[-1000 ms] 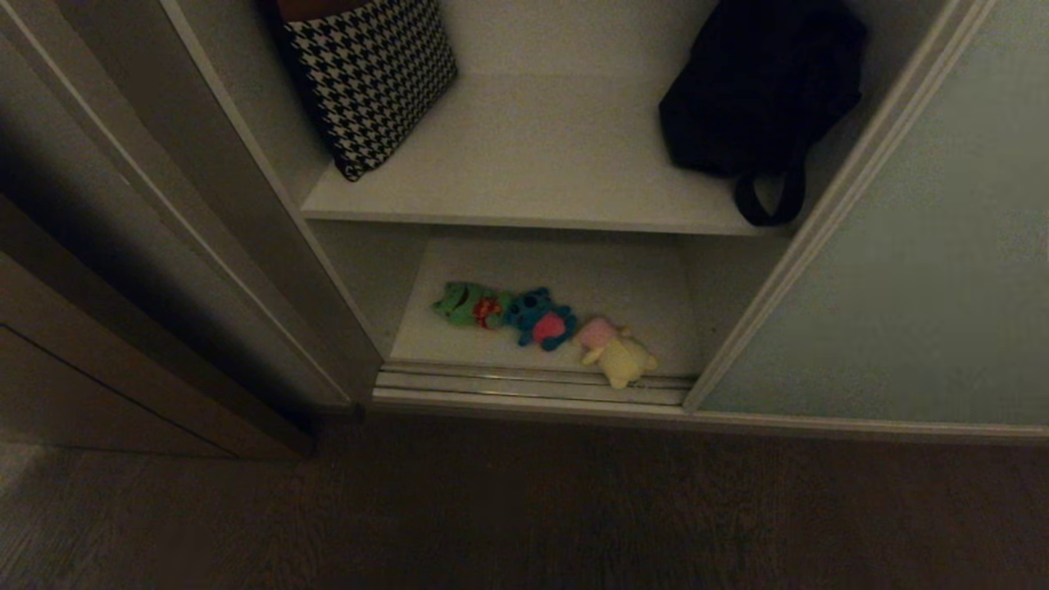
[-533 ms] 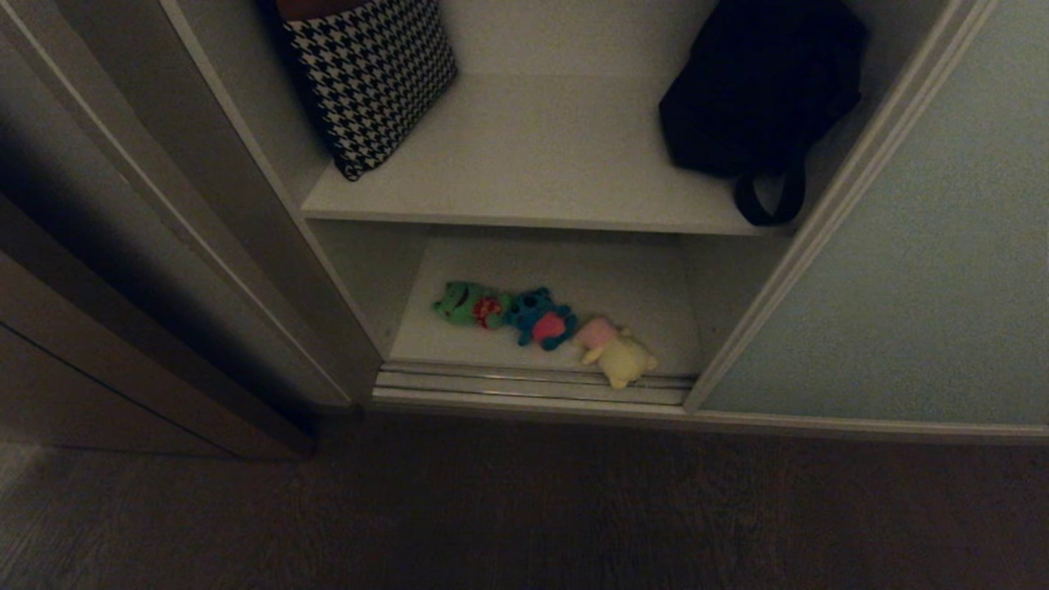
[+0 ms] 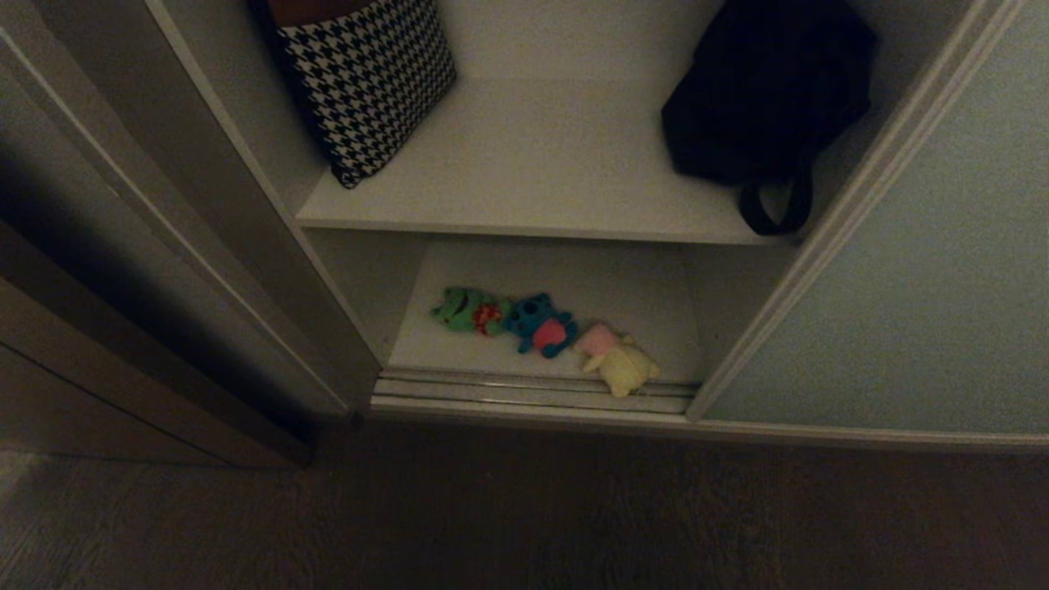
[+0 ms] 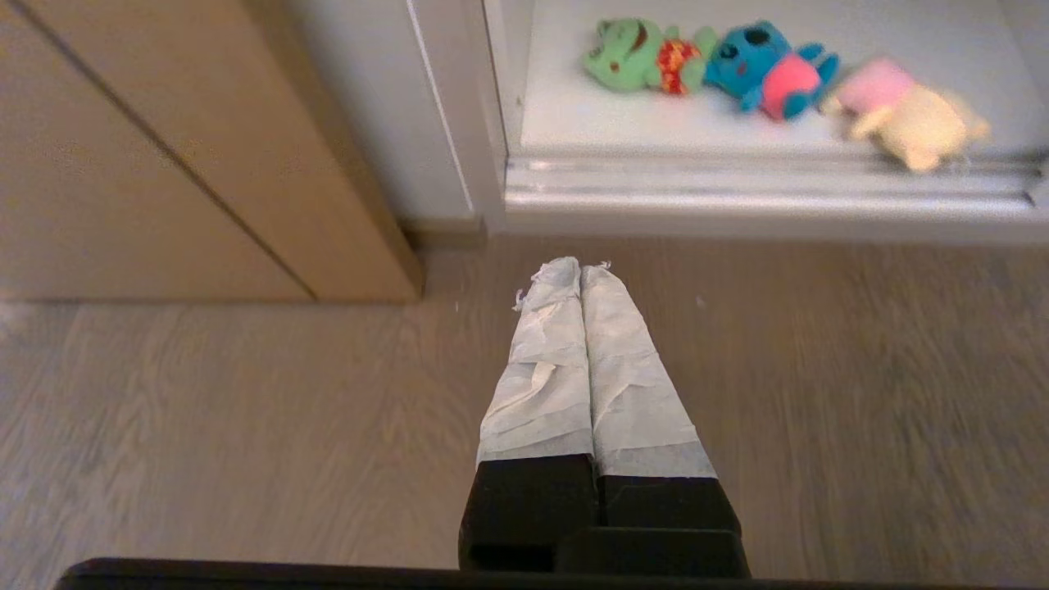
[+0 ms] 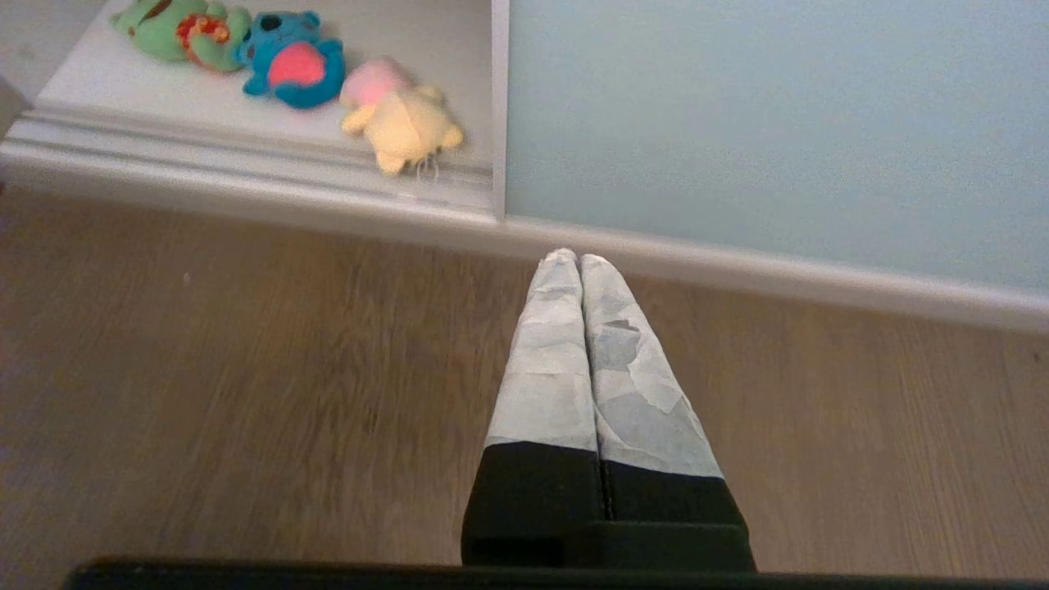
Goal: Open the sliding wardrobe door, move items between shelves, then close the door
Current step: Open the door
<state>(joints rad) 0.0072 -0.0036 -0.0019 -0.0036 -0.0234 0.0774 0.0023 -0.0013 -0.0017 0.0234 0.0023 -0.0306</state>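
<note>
Nothing has moved but the camera. Door stands slid open at right; three toys lie on the bottom shelf. Left gripper and right gripper hang closed, empty, above the floor.

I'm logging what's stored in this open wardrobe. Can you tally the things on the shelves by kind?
Plush toys: 3, green, blue, cream-yellow, bottom shelf
Bags: 2, houndstooth, black, upper shelf
Total: 5
</note>
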